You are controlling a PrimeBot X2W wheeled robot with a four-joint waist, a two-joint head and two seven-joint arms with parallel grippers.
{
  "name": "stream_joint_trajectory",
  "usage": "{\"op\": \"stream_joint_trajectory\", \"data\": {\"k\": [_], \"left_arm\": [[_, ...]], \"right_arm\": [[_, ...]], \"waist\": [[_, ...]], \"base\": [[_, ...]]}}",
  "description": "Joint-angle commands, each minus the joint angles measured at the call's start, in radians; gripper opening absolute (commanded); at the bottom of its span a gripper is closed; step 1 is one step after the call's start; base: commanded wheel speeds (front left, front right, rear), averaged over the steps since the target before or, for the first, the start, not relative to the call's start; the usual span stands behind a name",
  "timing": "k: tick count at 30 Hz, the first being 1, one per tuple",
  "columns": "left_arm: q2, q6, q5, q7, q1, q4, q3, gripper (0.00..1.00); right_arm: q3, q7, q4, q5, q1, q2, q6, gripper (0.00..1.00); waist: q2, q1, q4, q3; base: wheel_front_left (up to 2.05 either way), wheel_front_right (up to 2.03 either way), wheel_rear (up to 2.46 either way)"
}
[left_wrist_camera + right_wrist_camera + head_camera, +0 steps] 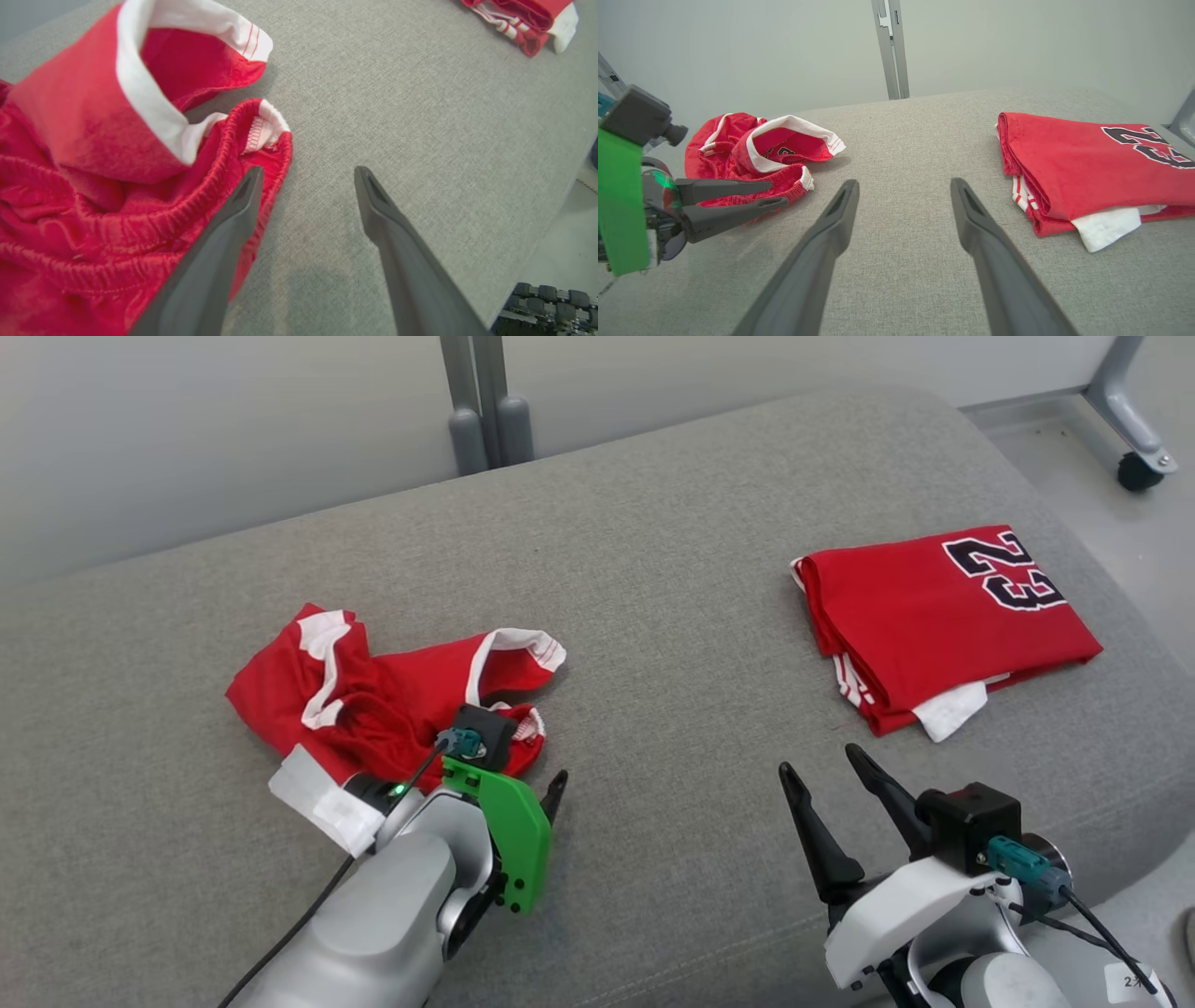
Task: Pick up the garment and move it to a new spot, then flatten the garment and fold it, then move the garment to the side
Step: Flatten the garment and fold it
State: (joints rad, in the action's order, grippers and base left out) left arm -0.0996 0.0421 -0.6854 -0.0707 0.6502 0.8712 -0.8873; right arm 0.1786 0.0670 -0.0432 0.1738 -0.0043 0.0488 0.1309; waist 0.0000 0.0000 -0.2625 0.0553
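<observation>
Left wrist view: left gripper (pixel 308 172) spread apart, one finger (pixel 219 242) over the gathered elastic waistband (pixel 187 205) of a crumpled garment (pixel 84 135).

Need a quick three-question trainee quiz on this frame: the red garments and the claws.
1. True or false: the left claw is shut on the crumpled shorts.
2. The folded jersey lies nearer: A) the left claw, B) the right claw, C) neither, it is midway.
3. Fill in: the right claw's jaws stand ___.
Key: 1 false, it is open at the waistband; 2 B; 3 open.
</observation>
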Motion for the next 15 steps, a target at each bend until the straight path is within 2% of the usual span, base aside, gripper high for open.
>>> {"op": "stream_joint_trajectory", "data": {"k": [1, 5, 10, 11, 12, 13, 14, 15], "left_arm": [[-0.012, -0.014, 0.007, 0.003, 0.016, 0.013, 0.001, 1.00], [-0.022, -0.033, 0.005, -0.001, 0.038, 0.056, 0.009, 1.00], [-0.014, -0.014, -0.016, -0.014, 0.056, 0.090, 0.015, 1.00], [-0.012, -0.012, -0.017, -0.013, 0.060, 0.094, 0.015, 0.94], [-0.010, -0.010, -0.017, -0.012, 0.063, 0.098, 0.013, 0.57], [-0.010, -0.010, -0.017, -0.012, 0.063, 0.098, 0.013, 0.57], [-0.007, -0.009, -0.018, -0.010, 0.065, 0.102, 0.011, 0.36], [-0.005, -0.009, -0.018, -0.008, 0.065, 0.108, 0.010, 0.08]], "right_arm": [[0.001, -0.008, -0.003, 0.000, -0.013, 0.003, -0.001, 1.00], [-0.002, -0.019, -0.002, 0.006, -0.024, 0.003, -0.001, 1.00], [-0.011, -0.031, 0.008, 0.010, -0.024, 0.003, -0.001, 1.00], [-0.012, -0.033, 0.010, 0.011, -0.024, 0.003, -0.001, 1.00], [-0.013, -0.035, 0.011, 0.011, -0.025, 0.003, -0.001, 1.00], [-0.013, -0.035, 0.011, 0.011, -0.025, 0.003, -0.001, 1.00], [-0.014, -0.035, 0.013, 0.012, -0.026, 0.003, -0.001, 1.00], [-0.014, -0.035, 0.015, 0.013, -0.028, 0.003, -0.001, 1.00]], "waist": [[0.0000, 0.0000, -0.042, 0.037], [0.0000, 0.0000, -0.070, 0.066], [0.0000, 0.0000, -0.084, 0.085], [0.0000, 0.0000, -0.085, 0.087], [0.0000, 0.0000, -0.084, 0.088], [0.0000, 0.0000, -0.084, 0.088], [0.0000, 0.0000, -0.084, 0.089], [0.0000, 0.0000, -0.083, 0.089]], "base": [[0.00, 0.00, 0.00], [0.00, 0.00, 0.00], [0.00, 0.00, 0.00], [0.00, 0.00, 0.00], [0.00, 0.00, 0.00], [0.00, 0.00, 0.00], [0.00, 0.00, 0.00], [0.00, 0.00, 0.00]]}}
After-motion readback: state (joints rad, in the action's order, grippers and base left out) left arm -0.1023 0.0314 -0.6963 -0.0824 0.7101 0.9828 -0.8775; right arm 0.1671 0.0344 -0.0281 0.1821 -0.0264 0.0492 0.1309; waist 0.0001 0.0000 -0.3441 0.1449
